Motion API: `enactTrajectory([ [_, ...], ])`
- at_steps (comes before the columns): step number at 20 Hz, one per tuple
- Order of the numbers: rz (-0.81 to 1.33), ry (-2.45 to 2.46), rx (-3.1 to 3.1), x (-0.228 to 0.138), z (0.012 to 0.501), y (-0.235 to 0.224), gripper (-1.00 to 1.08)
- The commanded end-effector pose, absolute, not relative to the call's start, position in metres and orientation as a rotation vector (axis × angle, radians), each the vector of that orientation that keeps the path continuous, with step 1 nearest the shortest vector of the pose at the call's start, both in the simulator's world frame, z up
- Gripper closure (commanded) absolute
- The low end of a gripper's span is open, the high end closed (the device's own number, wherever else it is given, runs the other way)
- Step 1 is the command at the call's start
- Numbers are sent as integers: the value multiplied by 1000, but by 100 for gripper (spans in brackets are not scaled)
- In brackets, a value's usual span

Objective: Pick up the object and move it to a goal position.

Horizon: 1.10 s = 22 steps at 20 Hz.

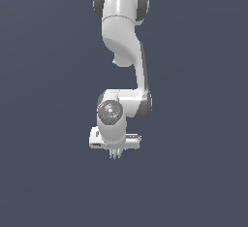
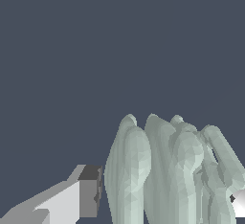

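Gripper [image 1: 115, 152] is hanging under the white Panda arm [image 1: 123, 37], its jaws apparently closing on the pale greenish-white ribbed object [image 1: 115, 154], which is poking out just below the hand; in the wrist view that object [image 2: 167, 170] is sitting close against one grey fingertip [image 2: 88, 192], with the other finger only glimpsed at the frame edge. Contact is not clearly showing, so the long, rounded prongs risk slipping or twisting out during the carry if the pinch is off-centre.
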<state>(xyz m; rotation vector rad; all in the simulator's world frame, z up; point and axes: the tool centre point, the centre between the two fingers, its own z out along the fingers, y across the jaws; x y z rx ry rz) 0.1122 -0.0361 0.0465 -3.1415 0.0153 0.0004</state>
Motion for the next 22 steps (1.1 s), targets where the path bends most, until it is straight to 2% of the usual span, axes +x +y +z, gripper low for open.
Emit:
enactTrajectory([
  [1, 0, 15, -3142, 112, 47, -36, 108],
  [13, 0, 15, -3142, 106, 48, -19, 108],
  [22, 0, 15, -3142, 80, 54, 53, 108],
])
